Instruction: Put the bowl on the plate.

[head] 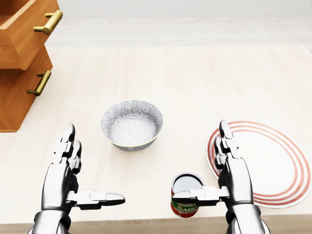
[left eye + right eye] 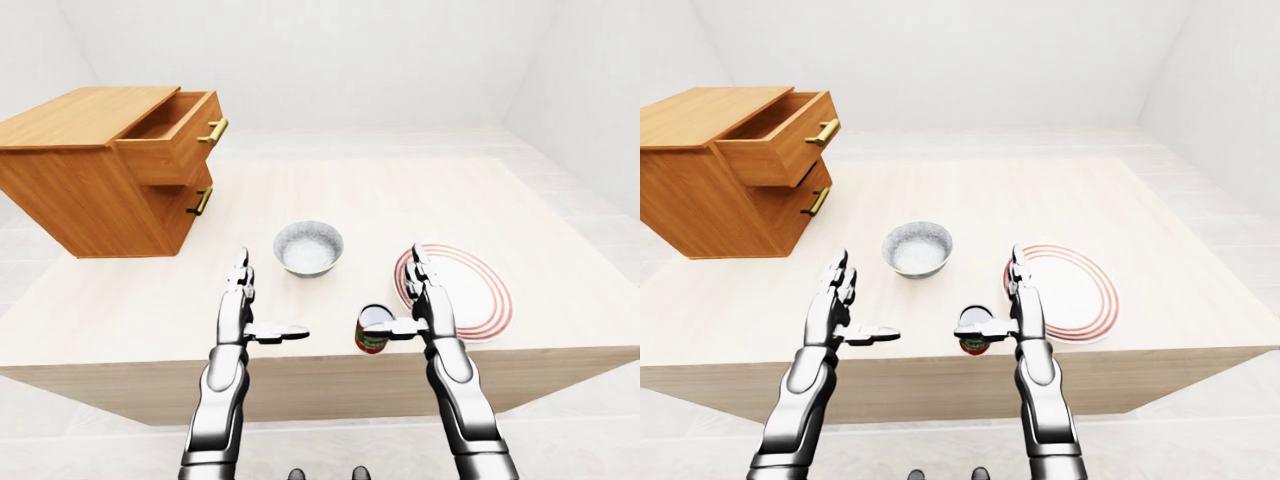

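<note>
On the pale wood counter (image 1: 195, 78) I see the bowl (image 1: 131, 124) upright near the middle of the head view, well apart from the red-ringed plate (image 1: 287, 165) at lower right, with a can (image 1: 186, 210) between them near the bottom edge. My left hand (image 1: 63, 178) and right hand (image 1: 236, 178) both hang released, fingers straight, grasping nothing; the right thumb crosses the can's top in that view. At upper left a wooden cabinet (image 2: 90, 170) sits on the counter with its top drawer (image 2: 175, 135) pulled out, and white walls (image 2: 350, 60) and a pale floor (image 2: 600, 200) surround it.
</note>
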Controlling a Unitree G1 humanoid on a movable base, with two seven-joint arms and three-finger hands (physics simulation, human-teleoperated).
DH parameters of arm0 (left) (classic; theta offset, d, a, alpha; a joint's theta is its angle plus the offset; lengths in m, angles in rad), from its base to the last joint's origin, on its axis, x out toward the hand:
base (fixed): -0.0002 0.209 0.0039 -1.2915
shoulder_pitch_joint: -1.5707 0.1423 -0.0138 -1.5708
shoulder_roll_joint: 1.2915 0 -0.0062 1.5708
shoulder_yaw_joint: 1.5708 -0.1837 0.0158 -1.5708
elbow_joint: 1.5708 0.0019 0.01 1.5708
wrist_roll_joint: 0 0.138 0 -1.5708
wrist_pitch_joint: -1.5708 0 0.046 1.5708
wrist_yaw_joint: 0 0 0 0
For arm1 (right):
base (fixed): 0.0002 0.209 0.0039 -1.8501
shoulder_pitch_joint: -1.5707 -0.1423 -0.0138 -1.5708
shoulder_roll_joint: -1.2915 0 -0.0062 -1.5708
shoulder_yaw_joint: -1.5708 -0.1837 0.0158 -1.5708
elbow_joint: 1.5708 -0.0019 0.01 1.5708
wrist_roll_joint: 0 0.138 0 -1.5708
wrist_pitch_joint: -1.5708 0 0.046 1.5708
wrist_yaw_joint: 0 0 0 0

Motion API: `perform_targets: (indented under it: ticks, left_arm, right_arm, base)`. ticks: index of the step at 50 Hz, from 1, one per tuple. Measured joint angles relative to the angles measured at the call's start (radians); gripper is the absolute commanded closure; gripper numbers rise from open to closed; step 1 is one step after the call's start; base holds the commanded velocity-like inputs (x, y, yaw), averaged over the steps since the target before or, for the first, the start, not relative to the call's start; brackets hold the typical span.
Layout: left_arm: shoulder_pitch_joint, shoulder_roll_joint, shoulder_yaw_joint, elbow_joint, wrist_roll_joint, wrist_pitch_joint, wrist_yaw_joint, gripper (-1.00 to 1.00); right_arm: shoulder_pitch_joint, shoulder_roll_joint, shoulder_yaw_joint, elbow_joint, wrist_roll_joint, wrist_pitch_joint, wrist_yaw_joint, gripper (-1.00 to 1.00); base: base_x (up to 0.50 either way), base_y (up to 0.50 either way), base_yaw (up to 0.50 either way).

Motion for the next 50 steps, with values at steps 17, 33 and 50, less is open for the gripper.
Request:
perform_targets:
  ticks: [17, 33, 50]
  left_arm:
    - [0.019, 0.014, 0.023, -0.034, 0.002, 0.017, -0.023, -1.00]
    - [0.035, 0.023, 0.040, -0.074, 0.022, 0.038, -0.040, -1.00]
    - [0.038, 0.022, 0.047, -0.111, 0.034, 0.067, -0.048, -1.00]
  right_arm:
    - [0.033, -0.010, -0.014, -0.079, -0.006, 0.028, 0.026, -1.00]
    - [0.049, -0.007, -0.018, -0.127, -0.014, 0.054, 0.034, -1.00]
    - [0.055, -0.007, -0.021, -0.144, -0.017, 0.068, 0.036, -1.00]
  base:
    - [0.00, 0.00, 0.00]
    - [0.00, -0.03, 0.00]
    - [0.00, -0.15, 0.00]
